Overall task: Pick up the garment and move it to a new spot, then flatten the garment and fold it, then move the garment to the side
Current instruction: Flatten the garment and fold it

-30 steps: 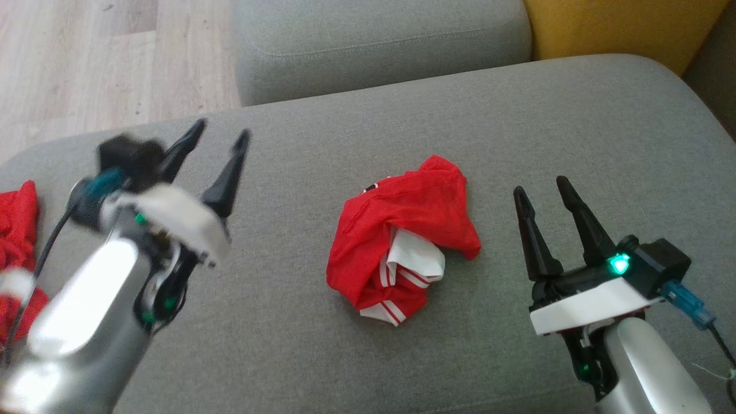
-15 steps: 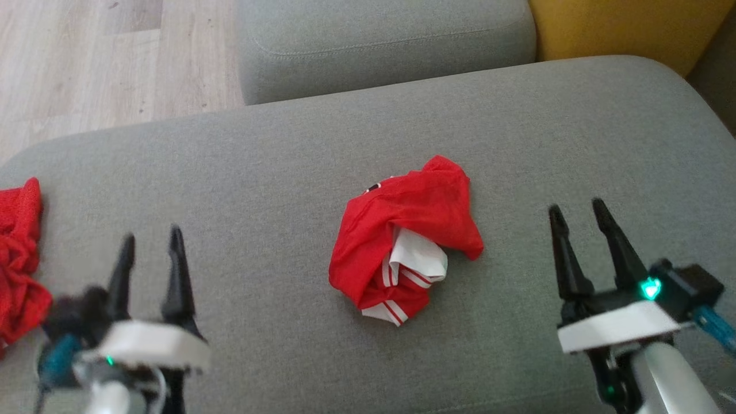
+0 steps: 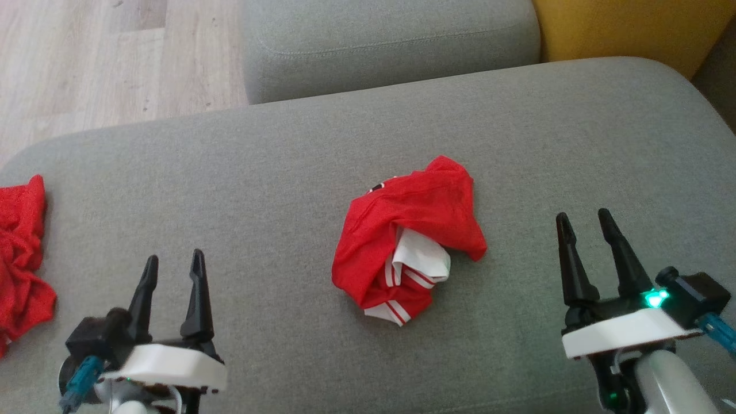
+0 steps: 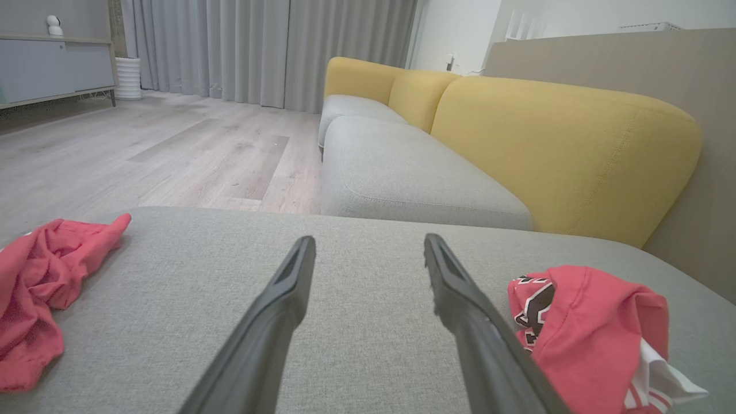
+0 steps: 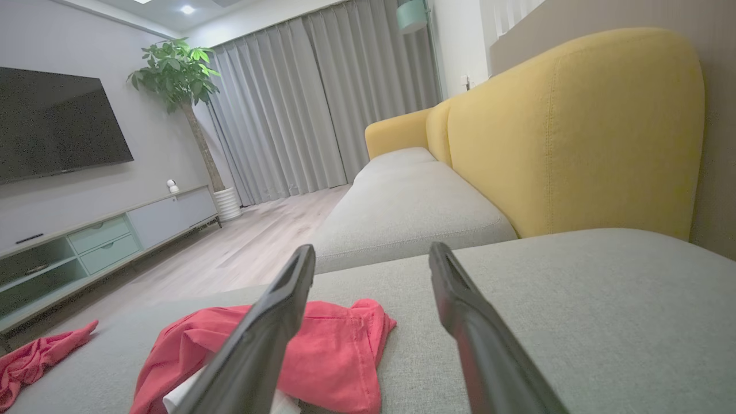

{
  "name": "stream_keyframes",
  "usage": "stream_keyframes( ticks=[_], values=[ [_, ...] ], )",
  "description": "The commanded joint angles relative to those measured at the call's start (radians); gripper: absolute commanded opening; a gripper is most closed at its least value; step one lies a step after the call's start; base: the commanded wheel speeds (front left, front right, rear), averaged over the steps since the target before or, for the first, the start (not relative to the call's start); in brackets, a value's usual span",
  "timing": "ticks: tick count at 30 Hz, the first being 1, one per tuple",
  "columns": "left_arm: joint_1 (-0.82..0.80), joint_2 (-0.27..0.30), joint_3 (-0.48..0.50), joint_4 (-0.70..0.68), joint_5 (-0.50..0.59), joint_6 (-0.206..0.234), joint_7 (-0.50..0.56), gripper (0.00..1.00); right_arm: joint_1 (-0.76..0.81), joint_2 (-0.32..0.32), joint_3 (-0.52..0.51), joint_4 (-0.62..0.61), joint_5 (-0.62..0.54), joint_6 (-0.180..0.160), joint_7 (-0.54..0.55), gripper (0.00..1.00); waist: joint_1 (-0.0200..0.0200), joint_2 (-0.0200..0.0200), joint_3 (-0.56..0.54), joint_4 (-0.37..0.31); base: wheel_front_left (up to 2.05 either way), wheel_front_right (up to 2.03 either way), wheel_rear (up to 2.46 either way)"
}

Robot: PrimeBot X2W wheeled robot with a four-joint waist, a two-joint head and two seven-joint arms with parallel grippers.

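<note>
Head view: crumpled red garment [image 3: 408,241] is lying mid sofa seat [image 3: 276,172], between left claw [image 3: 174,257] and right claw [image 3: 583,215], apart from both; both are standing spread, gripping nothing. Pick-up is likely just beginning; next move is calling for a reach inward, down onto a fold.
Left wrist view: garment is sitting low right of that claw.
Right wrist view: garment is lying low left, partly behind it.
</note>
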Motion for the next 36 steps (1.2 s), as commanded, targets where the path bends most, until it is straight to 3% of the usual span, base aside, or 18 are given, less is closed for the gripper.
stream_keyframes(
  ticks=[1, 10, 17, 21, 27, 34, 35, 36],
  values=[
    [-0.066, -0.005, 0.056, -0.02, 0.019, -0.013, -0.012, 1.0, -0.05, -0.01, 0.018, -0.017, 0.026, -0.001, -0.011, 1.0, 0.0, 0.0, 0.001, 0.002, 0.0, 0.0, 0.0],
    [-0.091, -0.036, 0.074, 0.014, 0.057, -0.069, -0.012, 1.0, -0.261, -0.019, 0.093, 0.124, 0.156, -0.001, 0.145, 1.0, 0.0, 0.0, 0.023, 0.047, 0.0, 0.0, 0.0],
    [-0.134, -0.041, 0.058, 0.05, 0.099, -0.091, -0.012, 1.0, -0.526, -0.044, 0.123, 0.45, 0.313, -0.001, 0.479, 1.0, 0.0, 0.0, 0.078, 0.135, 0.0, 0.0, 0.0],
    [-0.163, -0.048, 0.049, 0.076, 0.114, -0.099, -0.012, 1.0, -0.627, -0.05, 0.134, 0.599, 0.381, -0.001, 0.602, 1.0, 0.0, 0.0, 0.101, 0.191, 0.0, 0.0, 0.0],
    [-0.194, -0.051, 0.034, 0.114, 0.14, -0.114, -0.012, 1.0, -0.714, -0.067, 0.149, 0.773, 0.451, -0.001, 0.689, 1.0, 0.0, 0.0, 0.126, 0.256, 0.0, 0.0, 0.0],
    [-0.204, -0.055, 0.039, 0.135, 0.148, -0.118, -0.012, 1.0, -0.745, -0.059, 0.17, 0.892, 0.484, -0.001, 0.745, 1.0, 0.0, 0.0, 0.131, 0.275, 0.0, 0.0, 0.0],
    [-0.205, -0.055, 0.041, 0.137, 0.148, -0.118, -0.012, 1.0, -0.746, -0.057, 0.174, 0.897, 0.487, -0.001, 0.743, 0.88, 0.0, 0.0, 0.13, 0.275, 0.0, 0.0, 0.0],
    [-0.205, -0.055, 0.042, 0.139, 0.149, -0.118, -0.012, 1.0, -0.747, -0.055, 0.18, 0.898, 0.489, -0.001, 0.74, 0.53, 0.0, 0.0, 0.129, 0.273, 0.0, 0.0, 0.0]
  ],
)
